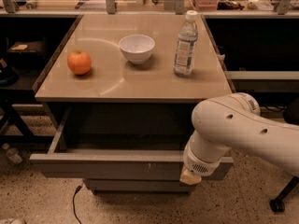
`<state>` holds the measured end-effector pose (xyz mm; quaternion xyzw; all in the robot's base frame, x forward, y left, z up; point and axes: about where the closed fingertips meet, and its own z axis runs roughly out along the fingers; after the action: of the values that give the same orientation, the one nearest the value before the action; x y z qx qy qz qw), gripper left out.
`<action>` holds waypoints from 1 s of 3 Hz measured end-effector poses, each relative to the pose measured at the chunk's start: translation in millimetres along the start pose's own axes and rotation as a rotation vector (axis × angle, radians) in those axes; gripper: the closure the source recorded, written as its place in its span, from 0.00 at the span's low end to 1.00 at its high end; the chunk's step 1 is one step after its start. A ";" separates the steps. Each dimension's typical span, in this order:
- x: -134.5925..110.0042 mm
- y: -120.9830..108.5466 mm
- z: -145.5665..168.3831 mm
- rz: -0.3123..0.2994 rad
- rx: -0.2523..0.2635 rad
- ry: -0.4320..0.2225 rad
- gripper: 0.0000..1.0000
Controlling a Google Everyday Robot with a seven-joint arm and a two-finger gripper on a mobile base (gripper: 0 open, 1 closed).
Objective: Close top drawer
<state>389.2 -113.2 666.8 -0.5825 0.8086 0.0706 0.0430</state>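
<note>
The top drawer (112,166) stands pulled out under the tabletop, with its wide grey-brown front facing me and its dark inside showing. My white arm (243,129) comes in from the right and bends down in front of the drawer's right end. The gripper (189,176) is at the arm's lower tip, a pale tan piece right against the drawer front near its right end. The drawer's right corner shows to the right of the arm.
On the tan tabletop (135,83) stand an orange (79,62), a white bowl (137,48) and a water bottle (186,43). A narrower drawer front (131,185) sits below. A cable (74,204) lies on the speckled floor. A chair wheel (278,203) is at the right.
</note>
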 end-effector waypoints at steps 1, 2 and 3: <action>0.0 0.0 0.0 0.000 0.000 0.000 0.35; 0.0 0.0 0.0 0.000 0.000 0.000 0.13; 0.0 0.0 0.0 0.000 0.000 0.000 0.00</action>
<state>389.2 -113.2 666.8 -0.5825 0.8086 0.0706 0.0430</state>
